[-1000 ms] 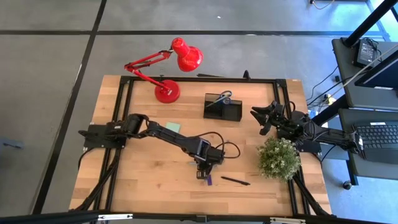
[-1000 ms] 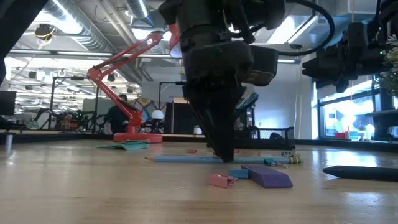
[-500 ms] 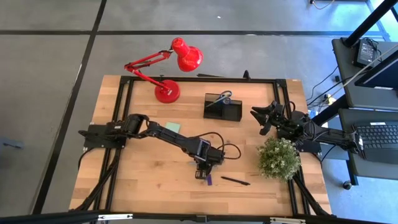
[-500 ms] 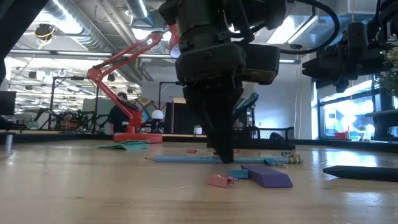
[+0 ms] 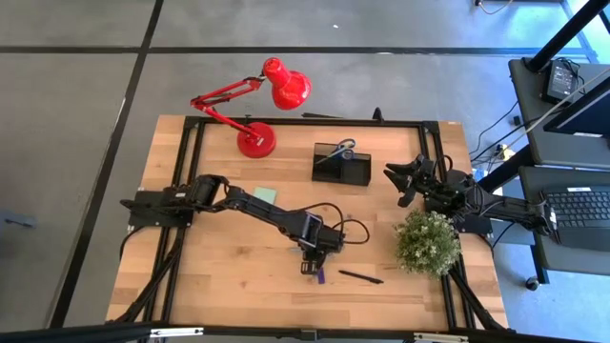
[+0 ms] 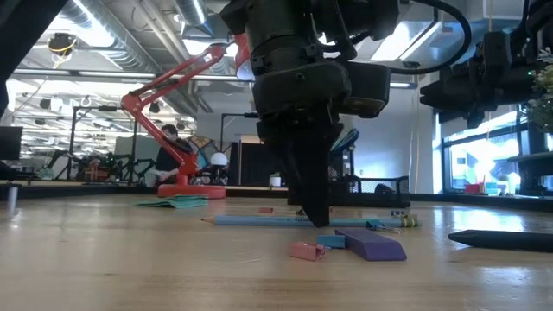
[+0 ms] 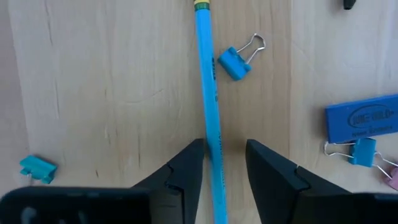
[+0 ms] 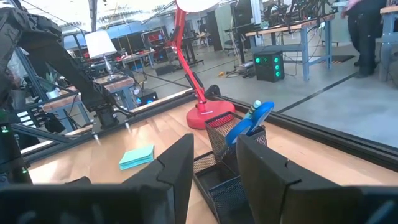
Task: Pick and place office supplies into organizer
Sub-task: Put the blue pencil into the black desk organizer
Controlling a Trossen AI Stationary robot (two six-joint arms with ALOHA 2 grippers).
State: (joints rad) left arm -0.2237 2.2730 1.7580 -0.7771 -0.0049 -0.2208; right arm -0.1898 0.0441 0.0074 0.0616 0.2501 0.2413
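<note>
A thin light-blue pencil [image 7: 208, 81] lies flat on the wooden table. My left gripper [image 7: 225, 149] points down over it, open, one finger on each side of the pencil; in the low view its tips [image 6: 315, 216] reach down to the pencil [image 6: 251, 220]. A purple piece [image 6: 371, 244] and a black pen [image 5: 360, 277] lie just nearer. The pale green sticky pad [image 5: 265, 194] lies flat to the left. The black organizer [image 5: 341, 164] stands at the far middle with blue-handled scissors [image 8: 249, 127] in it. My right gripper [image 8: 214, 143] waits open and level, right of the organizer. My left gripper comes from above, pointing down, its fingers lying across the pencil's middle stretch [image 7: 211, 134]. One finger [image 7: 193, 162] stands right at the pencil's side and the other [image 7: 264, 165] stands a little clear of it. I cannot tell whether it touches. The pencil lies flat on the table.
Blue binder clips [image 7: 239, 59] [image 7: 360, 152], a blue eraser [image 7: 364, 118] and a small teal piece [image 7: 37, 167] lie around the pencil. A red lamp [image 5: 257, 138] stands far left, a green plant [image 5: 426, 241] at the right. A black metal frame [image 5: 191, 143] edges the table.
</note>
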